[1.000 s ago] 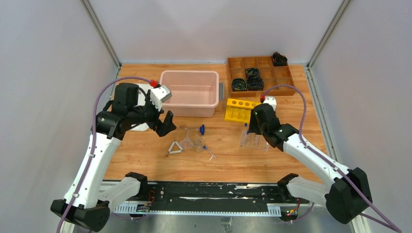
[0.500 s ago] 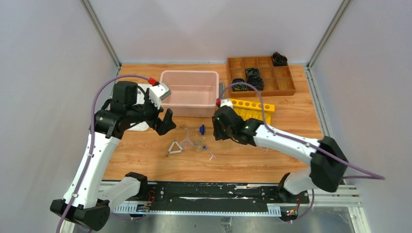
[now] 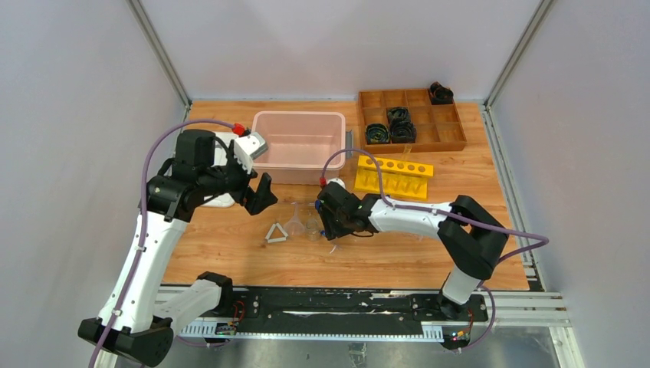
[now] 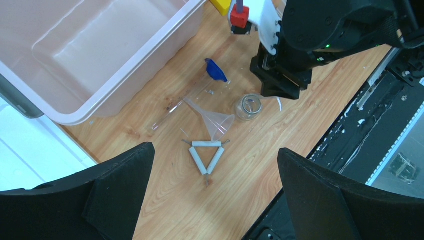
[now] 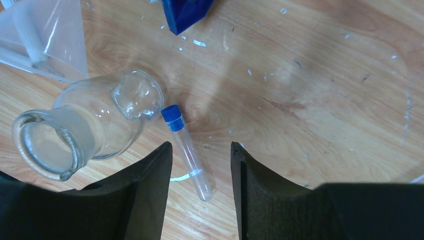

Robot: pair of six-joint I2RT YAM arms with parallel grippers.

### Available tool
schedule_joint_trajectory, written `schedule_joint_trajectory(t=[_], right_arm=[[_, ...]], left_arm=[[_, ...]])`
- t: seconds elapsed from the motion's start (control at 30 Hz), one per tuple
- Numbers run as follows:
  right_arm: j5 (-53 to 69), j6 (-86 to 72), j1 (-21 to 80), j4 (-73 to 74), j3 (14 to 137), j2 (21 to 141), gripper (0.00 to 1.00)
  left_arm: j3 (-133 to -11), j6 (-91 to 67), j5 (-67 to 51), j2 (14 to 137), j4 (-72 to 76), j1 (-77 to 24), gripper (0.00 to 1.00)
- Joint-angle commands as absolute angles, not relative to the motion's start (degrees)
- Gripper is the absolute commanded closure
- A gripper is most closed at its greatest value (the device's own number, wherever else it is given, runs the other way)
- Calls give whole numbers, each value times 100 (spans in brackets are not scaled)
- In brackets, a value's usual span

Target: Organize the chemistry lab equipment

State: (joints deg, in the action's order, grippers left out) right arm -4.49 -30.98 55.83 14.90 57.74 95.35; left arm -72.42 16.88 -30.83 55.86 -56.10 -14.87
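A small clear tube with a blue cap (image 5: 189,150) lies flat on the wood. My right gripper (image 5: 201,146) is low over it and open, one finger on each side, and neither finger touches it. Just left of the tube a small clear jar (image 5: 85,130) stands upright, with the clear funnel (image 5: 50,35) beyond it. My left gripper (image 4: 215,150) hangs wide open and empty, high above the white triangle (image 4: 206,156). Its view also shows the funnel (image 4: 215,122), the jar (image 4: 248,106) and a longer blue-capped tube (image 4: 190,97) beside the bin.
A pink bin (image 3: 299,146) stands at the back centre, with a yellow rack (image 3: 393,176) to its right. A wooden tray (image 3: 410,119) holding black coiled bundles sits at the back right. A white object (image 3: 222,201) lies under my left arm.
My right arm has swung left from in front of the yellow rack to the small tube beside the jar. The left arm has barely moved.
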Motion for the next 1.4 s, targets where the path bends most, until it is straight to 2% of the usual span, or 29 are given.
schedule_joint_trajectory(t=[0.0, 0.2, 0.47, 0.6, 0.73, 0.77, 1.07, 1.23, 1.37], right_arm=[[-383, -3198, 5717, 1412, 5963, 9746, 50], [-840, -3278, 5750, 1742, 6150, 10104, 52], [-1300, -3667, 5670, 1813, 6012, 9974, 66], [-1177, -3700, 5478, 1725, 5878, 9689, 77], [-956, -3775, 5247, 1714, 5800, 9392, 99], [-901, -3786, 5201, 1720, 5786, 9241, 100], [-729, -3934, 5027, 1609, 5932, 7753, 100], [-580, -4138, 5088, 640, 5916, 7114, 100], [-835, -4198, 5360, 74, 6230, 7040, 100]], left_arm=[[-7478, 1610, -3159, 5588, -5616, -1521, 0], [-7578, 1592, -3196, 5586, -5615, -1521, 0], [-7555, 1601, -3203, 5600, -5612, -1521, 0], [-7639, 1608, -3261, 5605, -5608, -1520, 0], [-7630, 1548, -3346, 5652, -5616, -1521, 0], [-7607, 1554, -3382, 5651, -5615, -1521, 0], [-7518, 1475, -3686, 5531, -5606, -1521, 0], [-7535, 1253, -4006, 5474, -5607, -1521, 0], [-7509, 901, -4450, 5457, -5607, -1521, 0]])
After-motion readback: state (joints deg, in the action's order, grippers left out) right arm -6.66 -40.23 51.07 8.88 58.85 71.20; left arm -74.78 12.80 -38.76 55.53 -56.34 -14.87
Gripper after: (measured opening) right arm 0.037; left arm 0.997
